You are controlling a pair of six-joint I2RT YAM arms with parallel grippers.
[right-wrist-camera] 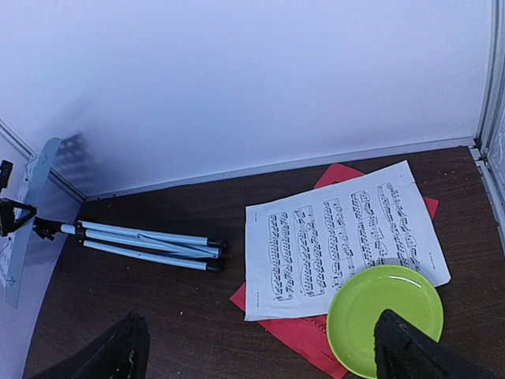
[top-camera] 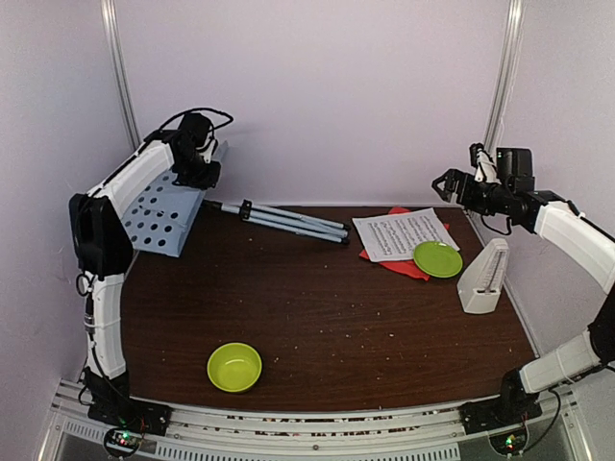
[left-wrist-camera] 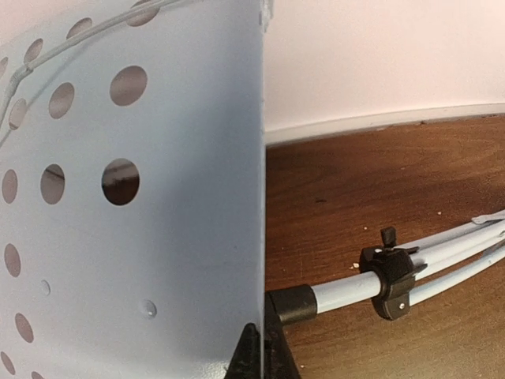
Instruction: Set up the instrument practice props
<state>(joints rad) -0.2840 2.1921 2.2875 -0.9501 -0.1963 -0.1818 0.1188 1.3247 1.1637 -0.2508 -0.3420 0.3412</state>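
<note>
The music stand (top-camera: pixel 168 216) lies tipped over at the far left rear of the tabletop (top-camera: pixel 327 307). Its pale perforated tray is raised and tilted against the left wall. Its folded grey legs (top-camera: pixel 288 221) run rightward along the rear edge, bundled together and lying flat. A black clamp (left-wrist-camera: pixel 388 280) rings the legs close to the tray.

Left arm (top-camera: pixel 135 178): reaches up and over to the tray's top edge. The left jaws are clenched on the tray. The left wrist view shows the two black fingertips (left-wrist-camera: pixel 251 357) pinching the thin metal edge between them.

Right arm (top-camera: pixel 567 226): held high above the right rear corner, touching nothing. The right jaws are released and spread wide, with the fingers (right-wrist-camera: pixel 118 351) at the two lower corners of the right wrist view and nothing between them.

Sheet music: the white page (top-camera: pixel 404 233) lies flat at the right rear, overlapping the red page (top-camera: pixel 408 267) beneath it. A green plate (top-camera: pixel 438 259) rests on the near right corner of both pages.

Metronome (top-camera: pixel 483 279): upright near the right edge of the tabletop, just beside the plate.

A green bowl (top-camera: pixel 234 367) sits upright near the front edge, left of centre, well apart from everything else.
</note>
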